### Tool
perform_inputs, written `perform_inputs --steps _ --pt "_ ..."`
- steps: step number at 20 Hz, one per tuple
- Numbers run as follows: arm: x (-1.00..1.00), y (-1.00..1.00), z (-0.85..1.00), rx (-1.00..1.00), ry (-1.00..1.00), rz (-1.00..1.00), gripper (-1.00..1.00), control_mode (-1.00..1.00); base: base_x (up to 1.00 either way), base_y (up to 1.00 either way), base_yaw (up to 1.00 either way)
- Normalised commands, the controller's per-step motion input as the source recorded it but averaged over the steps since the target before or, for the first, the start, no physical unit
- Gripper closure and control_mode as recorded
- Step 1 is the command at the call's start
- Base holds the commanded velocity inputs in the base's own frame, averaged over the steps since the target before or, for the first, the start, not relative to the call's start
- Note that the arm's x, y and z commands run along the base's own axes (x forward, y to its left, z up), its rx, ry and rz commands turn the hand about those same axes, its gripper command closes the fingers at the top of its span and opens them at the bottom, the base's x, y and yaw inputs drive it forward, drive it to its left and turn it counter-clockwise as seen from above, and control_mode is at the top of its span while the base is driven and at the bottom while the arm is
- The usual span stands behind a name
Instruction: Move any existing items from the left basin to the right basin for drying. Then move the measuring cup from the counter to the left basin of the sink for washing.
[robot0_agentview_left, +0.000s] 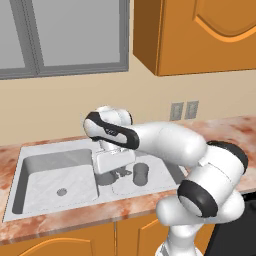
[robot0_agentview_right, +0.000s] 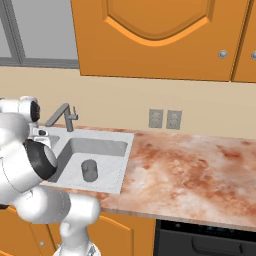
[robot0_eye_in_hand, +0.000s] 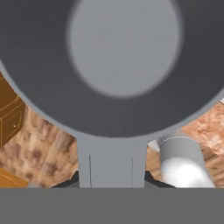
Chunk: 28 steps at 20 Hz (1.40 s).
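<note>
**Measuring cup rides by its handle over the sink**

The robot's pincer (robot0_eye_in_hand: 111, 183) is pinched on the short stick handle (robot0_eye_in_hand: 111, 162) of the small dark grey-blue round measuring cup (robot0_eye_in_hand: 122, 57). The cup hangs over the middle of the pale grey marbled sink (robot0_agentview_left: 30, 147), with the left basin (robot0_agentview_left: 50, 175) alongside. The plain dark grey cylindrical tumbler (robot0_agentview_right: 89, 170) stands upright in the right basin (robot0_agentview_right: 100, 147). The cup looks rigid and light, but a smooth handle held at its end could let the bowl swivel. A grip nearer the bowl would likely steady it.

Matt grey tumbler (robot0_agentview_right: 89, 170), mottled polished-stone counter (robot0_agentview_right: 200, 170), marbled sink (robot0_agentview_left: 30, 152).
</note>
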Motion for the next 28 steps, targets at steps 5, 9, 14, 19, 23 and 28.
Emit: perform_inputs --steps 5,9,14,19,23,28 --pt "0.38 0.64 -0.23 0.00 0.06 0.12 1.00 -1.00 0.00 0.00 0.00" --pt "0.47 0.62 -0.26 0.00 0.06 0.11 1.00 -1.00 0.00 0.00 0.00" --pt "0.46 0.52 -0.30 0.00 0.03 0.12 1.00 -1.00 0.00 0.00 0.00" --pt "0.22 0.39 -0.31 0.00 0.03 0.14 1.00 -1.00 0.00 0.00 0.00" --pt "0.10 0.25 -0.29 0.00 0.06 0.15 1.00 -1.00 0.00 0.00 0.00" --pt "0.35 0.30 -0.33 0.00 0.01 0.09 1.00 -1.00 0.00 0.00 0.00"
